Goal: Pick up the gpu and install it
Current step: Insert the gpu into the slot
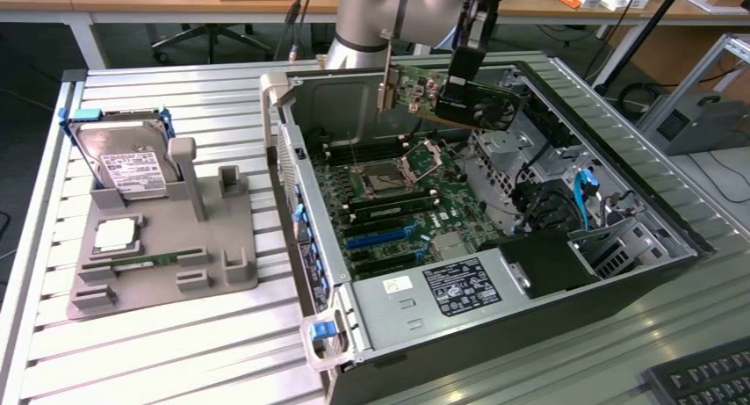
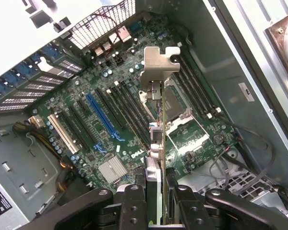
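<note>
Claw (image 2: 155, 194) clamped on the graphics card (image 1: 466, 104), gripped edge-on, with its metal bracket (image 2: 158, 67) at the end away from the claw. The card hangs clear above the motherboard (image 2: 103, 129), over the far end of the open case (image 1: 528, 335). Judged: carry step, card not yet seated. Seating calls for the card's edge squared over a slot.

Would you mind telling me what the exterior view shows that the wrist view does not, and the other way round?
The exterior view adds the hard drive standing in a grey holder on the exterior view's left, and a keyboard corner. The wrist view adds a close look at the pincer, its fingers closed on either side of the edge-on gpu. Both show the gpu held above the motherboard inside the open case.
</note>
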Motion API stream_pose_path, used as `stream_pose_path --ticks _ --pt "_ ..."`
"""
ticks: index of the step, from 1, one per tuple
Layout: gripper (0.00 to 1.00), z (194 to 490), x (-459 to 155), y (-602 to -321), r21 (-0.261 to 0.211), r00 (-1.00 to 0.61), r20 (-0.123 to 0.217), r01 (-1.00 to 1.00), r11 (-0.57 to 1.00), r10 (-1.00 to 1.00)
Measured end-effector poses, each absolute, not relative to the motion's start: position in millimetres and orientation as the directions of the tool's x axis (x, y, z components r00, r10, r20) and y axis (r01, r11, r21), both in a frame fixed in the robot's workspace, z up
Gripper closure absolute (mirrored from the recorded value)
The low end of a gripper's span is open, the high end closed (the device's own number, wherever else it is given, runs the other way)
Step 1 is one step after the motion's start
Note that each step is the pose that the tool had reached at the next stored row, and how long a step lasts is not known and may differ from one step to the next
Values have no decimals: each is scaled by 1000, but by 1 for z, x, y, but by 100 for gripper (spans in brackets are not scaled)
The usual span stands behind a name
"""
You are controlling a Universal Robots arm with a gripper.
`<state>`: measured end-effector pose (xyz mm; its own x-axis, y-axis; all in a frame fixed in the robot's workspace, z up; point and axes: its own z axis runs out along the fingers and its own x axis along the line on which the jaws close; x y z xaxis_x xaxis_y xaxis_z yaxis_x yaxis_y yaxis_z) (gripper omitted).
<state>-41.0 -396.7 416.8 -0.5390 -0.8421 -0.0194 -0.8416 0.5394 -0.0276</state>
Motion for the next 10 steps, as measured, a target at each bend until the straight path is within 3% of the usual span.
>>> stream_pose_path --ticks 10 --pt "73 417 -41 -397 -28 -525 -19 -850 526 -851"
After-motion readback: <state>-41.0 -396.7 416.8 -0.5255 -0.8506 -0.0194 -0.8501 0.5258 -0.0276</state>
